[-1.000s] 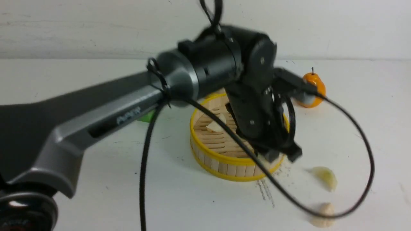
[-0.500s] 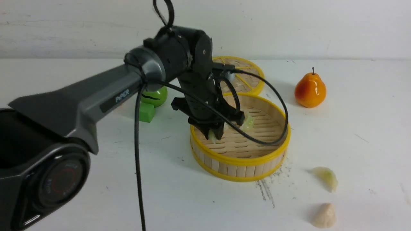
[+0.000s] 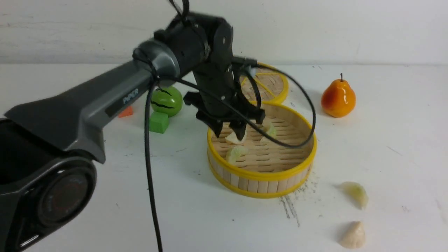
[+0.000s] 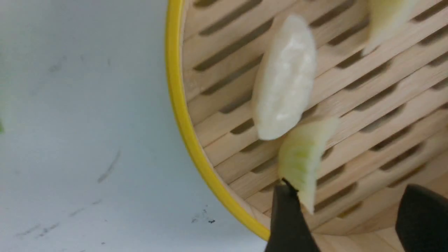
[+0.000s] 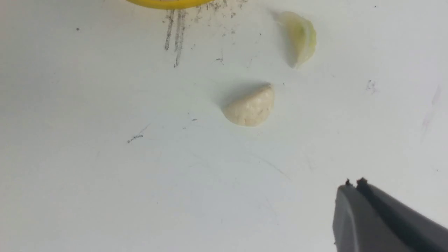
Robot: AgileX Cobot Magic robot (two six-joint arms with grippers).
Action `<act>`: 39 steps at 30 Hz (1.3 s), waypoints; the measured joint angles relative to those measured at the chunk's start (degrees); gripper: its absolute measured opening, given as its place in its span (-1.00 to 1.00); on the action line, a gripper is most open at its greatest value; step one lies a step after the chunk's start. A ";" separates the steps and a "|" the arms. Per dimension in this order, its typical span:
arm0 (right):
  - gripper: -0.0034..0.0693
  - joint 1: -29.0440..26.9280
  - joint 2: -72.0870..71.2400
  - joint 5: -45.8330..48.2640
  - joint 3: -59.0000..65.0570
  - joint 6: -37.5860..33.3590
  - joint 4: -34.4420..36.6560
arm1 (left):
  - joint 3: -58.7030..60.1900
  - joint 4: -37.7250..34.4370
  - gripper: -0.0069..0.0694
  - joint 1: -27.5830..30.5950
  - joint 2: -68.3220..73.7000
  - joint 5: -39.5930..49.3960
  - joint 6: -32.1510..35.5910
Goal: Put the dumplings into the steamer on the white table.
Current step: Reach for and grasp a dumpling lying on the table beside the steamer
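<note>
Now that the left hand (image 4: 344, 217) has opened and lifted off a dumpling (image 3: 236, 154), three sit in the steamer (image 3: 260, 187), leaving two on the tabletop (image 3: 189, 217) for the closed, empty right hand (image 5: 353, 185) or the left to fetch.

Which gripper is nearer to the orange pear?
The left gripper. It hangs open over the bamboo steamer, to the left of the orange pear; the right gripper is shut over the near table, outside the front view.
</note>
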 joint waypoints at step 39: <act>-0.38 0.38 51.81 -24.81 -14.47 -3.19 -5.53 | 73.13 -3.64 -0.86 0.00 -79.53 -3.63 -0.25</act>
